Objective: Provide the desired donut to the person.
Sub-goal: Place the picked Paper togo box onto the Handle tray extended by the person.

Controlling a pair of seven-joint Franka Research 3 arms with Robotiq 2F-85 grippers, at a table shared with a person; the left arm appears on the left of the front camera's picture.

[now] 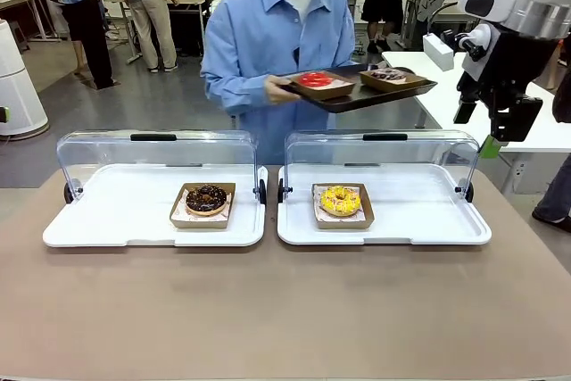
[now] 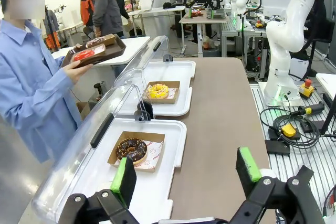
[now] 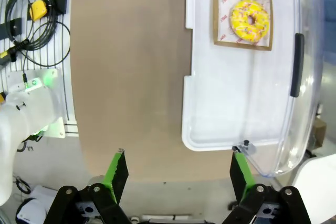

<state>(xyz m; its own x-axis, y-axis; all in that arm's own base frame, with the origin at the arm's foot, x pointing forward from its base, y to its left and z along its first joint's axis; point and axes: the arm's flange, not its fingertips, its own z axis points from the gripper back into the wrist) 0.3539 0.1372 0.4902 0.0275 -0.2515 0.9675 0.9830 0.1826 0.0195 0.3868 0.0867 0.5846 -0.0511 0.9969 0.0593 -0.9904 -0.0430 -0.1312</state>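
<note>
Standing at the far edge of the brown worktop, the person in a light-blue button-up shirt with a dark rectangular tray carrying a red-glazed donut in a cardboard boat and a second, darker pastry. Lying between robot and person, two white display trays with raised clear lids: chocolate sprinkled donut on a brown card square in the left white tray, yellow-iced sprinkled donut on a brown card square in the right white tray. Hovering above and right of the yellow donut's tray, the right hand, green pads wide apart and empty; looking straight down, with that donut ahead, toward the upper right of its wrist view. Poised high beside the chocolate donut's tray, the left hand, likewise spread and empty, that donut just ahead and left of its fingertips. Which donut is wanted: not shown by any gesture here. Each hand nearer to its own side's donut; round shapes, so no long axis to match.
</note>
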